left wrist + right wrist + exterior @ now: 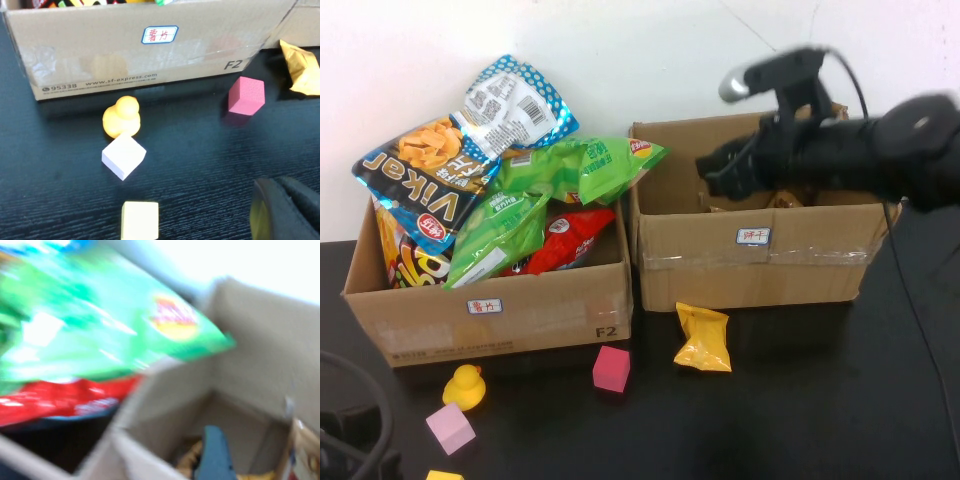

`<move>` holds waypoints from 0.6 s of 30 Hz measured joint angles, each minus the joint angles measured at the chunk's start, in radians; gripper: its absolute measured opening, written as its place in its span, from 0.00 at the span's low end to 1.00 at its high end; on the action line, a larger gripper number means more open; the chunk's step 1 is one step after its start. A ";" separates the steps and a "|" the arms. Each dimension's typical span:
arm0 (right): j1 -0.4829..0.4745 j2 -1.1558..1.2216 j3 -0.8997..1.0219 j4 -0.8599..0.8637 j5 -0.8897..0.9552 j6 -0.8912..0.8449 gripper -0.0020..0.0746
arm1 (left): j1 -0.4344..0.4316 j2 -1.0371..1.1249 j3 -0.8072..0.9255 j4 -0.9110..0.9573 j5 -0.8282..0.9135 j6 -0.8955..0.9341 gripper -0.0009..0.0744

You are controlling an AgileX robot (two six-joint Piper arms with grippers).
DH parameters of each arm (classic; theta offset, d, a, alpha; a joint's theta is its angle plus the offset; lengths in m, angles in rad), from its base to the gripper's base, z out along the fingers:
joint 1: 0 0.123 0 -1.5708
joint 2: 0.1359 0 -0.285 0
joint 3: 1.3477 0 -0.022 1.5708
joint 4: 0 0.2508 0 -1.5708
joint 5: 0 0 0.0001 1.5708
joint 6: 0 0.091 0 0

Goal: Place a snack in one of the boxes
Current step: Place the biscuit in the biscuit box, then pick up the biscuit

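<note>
Right arm is out over the right-hand box, its right tool hanging just above the open top near the back wall, and honestly I cannot tell whether that tool is spread or clamped, but it is carrying nothing. One yellow snack packet lies on the black bench just in front of that box, untouched. The left-hand box is heaped with chip bags, a green bag hanging over its edge toward the neighbour. The left tool sits high above the bench, parked by the look of it; it is clamped shut. If something is to be dropped here, I'd want it centred over the opening, clear of that green bag.
</note>
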 joint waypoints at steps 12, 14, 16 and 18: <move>0.000 -0.094 0.149 -0.502 0.346 0.273 0.59 | 0.000 0.000 0.000 -0.006 0.002 0.042 0.01; 0.000 -0.072 0.225 -0.583 0.318 0.322 0.59 | 0.000 0.000 0.000 -0.006 0.002 0.047 0.01; 0.000 -0.044 0.289 -0.620 0.264 0.351 0.59 | 0.000 0.000 0.000 -0.006 0.003 0.053 0.01; 0.000 -0.021 0.328 -0.608 0.216 0.373 0.59 | 0.000 0.000 0.000 -0.006 0.003 0.057 0.01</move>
